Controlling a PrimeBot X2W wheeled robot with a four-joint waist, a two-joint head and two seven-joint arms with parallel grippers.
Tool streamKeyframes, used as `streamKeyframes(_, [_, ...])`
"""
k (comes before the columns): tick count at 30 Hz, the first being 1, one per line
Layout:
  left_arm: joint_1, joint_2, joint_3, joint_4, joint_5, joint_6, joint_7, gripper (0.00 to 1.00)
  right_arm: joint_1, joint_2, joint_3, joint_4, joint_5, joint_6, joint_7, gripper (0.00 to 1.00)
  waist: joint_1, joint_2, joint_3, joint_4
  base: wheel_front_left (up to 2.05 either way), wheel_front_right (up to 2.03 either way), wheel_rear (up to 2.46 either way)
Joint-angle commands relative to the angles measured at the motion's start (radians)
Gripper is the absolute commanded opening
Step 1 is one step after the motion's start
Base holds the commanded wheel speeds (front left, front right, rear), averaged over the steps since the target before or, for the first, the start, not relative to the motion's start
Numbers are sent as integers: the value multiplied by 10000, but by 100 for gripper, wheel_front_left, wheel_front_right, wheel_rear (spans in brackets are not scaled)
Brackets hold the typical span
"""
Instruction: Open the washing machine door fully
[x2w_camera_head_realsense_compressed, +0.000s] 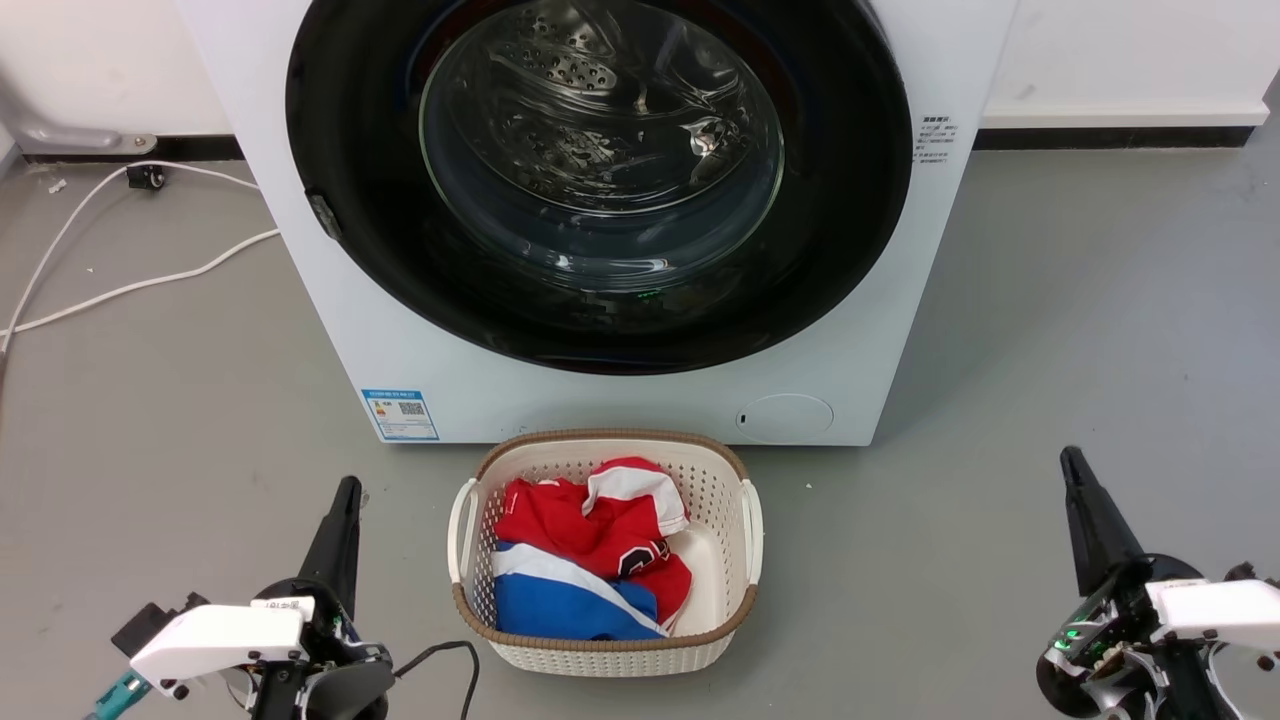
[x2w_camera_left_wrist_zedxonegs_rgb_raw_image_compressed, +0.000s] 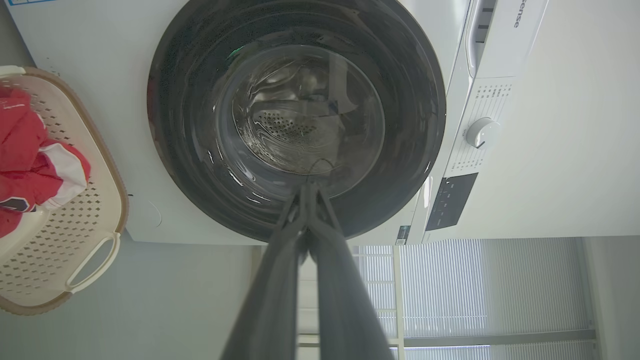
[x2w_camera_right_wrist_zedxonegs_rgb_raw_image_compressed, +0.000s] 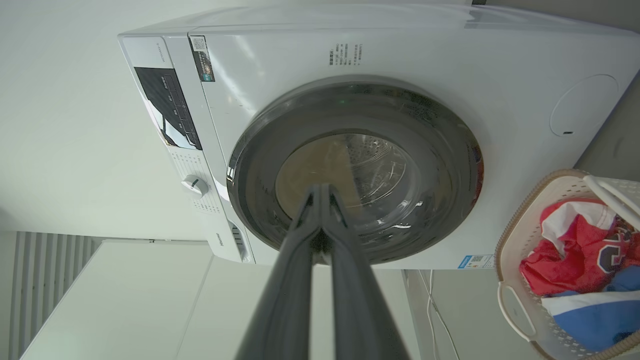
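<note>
While the washing machine (x2w_camera_head_realsense_compressed: 640, 400) stands against the wall (x2w_camera_head_realsense_compressed: 1100, 50), the washing machine door (x2w_camera_head_realsense_compressed: 360, 250) sits closed, flush in its white front. Just before it, a cream basket (x2w_camera_head_realsense_compressed: 600, 655) holds red and blue clothes (x2w_camera_head_realsense_compressed: 590, 540). The left gripper (x2w_camera_head_realsense_compressed: 348, 490) and right gripper (x2w_camera_head_realsense_compressed: 1072, 460) flank the basket, touching nothing, fingers pressed together.

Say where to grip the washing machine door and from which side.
Likely the small grey tab on the left rim of the washing machine door, approached from the left by the left gripper. Shut and flush, its glossy ring and bulging glass offer the fingers no other edge.
</note>
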Motion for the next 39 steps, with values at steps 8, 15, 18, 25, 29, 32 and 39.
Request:
streamKeyframes(8, [297,-51,-100,239,110,2,-173,100,339,10,112,202,-114,0,-173,100,0,0,5,-2,0,0,0])
streamKeyframes(15, [400,-48,-112,217,352,2,-522,100,470,11,213,22,-409,0,-527,100,0,0,12,-3,0,0,0])
streamKeyframes(18, [409,-47,-112,244,560,2,-664,100,512,12,250,1,-573,0,-670,100,0,0,12,-2,0,0,0])
streamKeyframes(25, [518,-45,-7,-12,1279,1,-974,96,565,13,191,-30,-1037,0,-985,100,0,0,15,0,0,0,0])
streamKeyframes(29, [591,-44,80,-89,1770,1,-1141,100,585,13,43,62,-1523,0,-1150,100,0,0,13,-1,0,0,0])
streamKeyframes(32, [609,-43,389,-166,2355,1,-1263,100,559,13,-39,-11,-2208,0,-1272,100,0,0,17,-2,0,0,0])
streamKeyframes(39, [645,-40,534,-422,3228,1,-1530,100,561,14,-48,-388,-3770,1,-1544,100,0,0,29,-8,0,0,0])
